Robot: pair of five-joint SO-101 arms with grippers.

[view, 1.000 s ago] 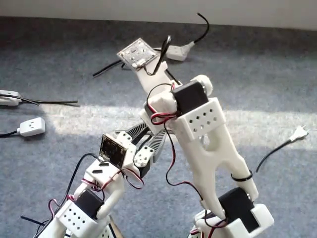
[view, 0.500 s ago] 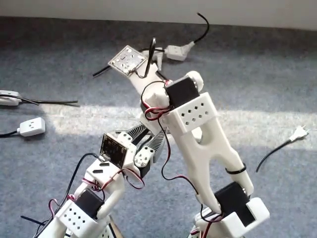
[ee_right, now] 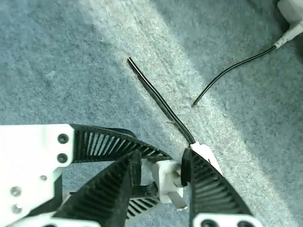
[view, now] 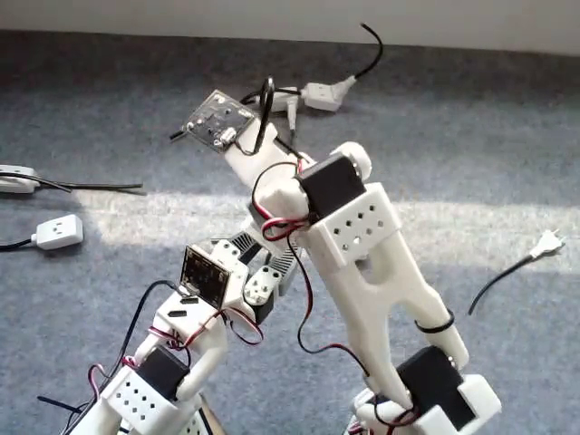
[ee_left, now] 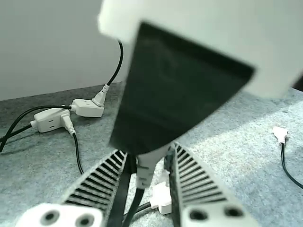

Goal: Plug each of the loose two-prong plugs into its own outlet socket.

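My left gripper (ee_left: 149, 155) is well above the middle of the carpet, its ribbed fingers (ee_left: 102, 177) closed on a white two-prong plug (ee_left: 144, 168) with a black cord. Right beside it my right gripper (ee_right: 175, 165) is part open over a white plug, and a black cord (ee_right: 158, 99) runs away from it. In the high view the left gripper (view: 265, 265) sits under the big white right arm (view: 362, 236), which hides the meeting point. Another loose plug (view: 546, 243) lies far right on the carpet.
A white socket (view: 323, 94) with a cord lies at the back, seen as two sockets (ee_left: 87, 108) (ee_left: 47, 120) side by side. Two more sockets (view: 58, 232) (view: 14, 178) lie at the left. A thin loose cord (ee_right: 227, 71) crosses the carpet.
The right arm's wrist and its camera board have swung leftward and tilted. The left arm has kept still.
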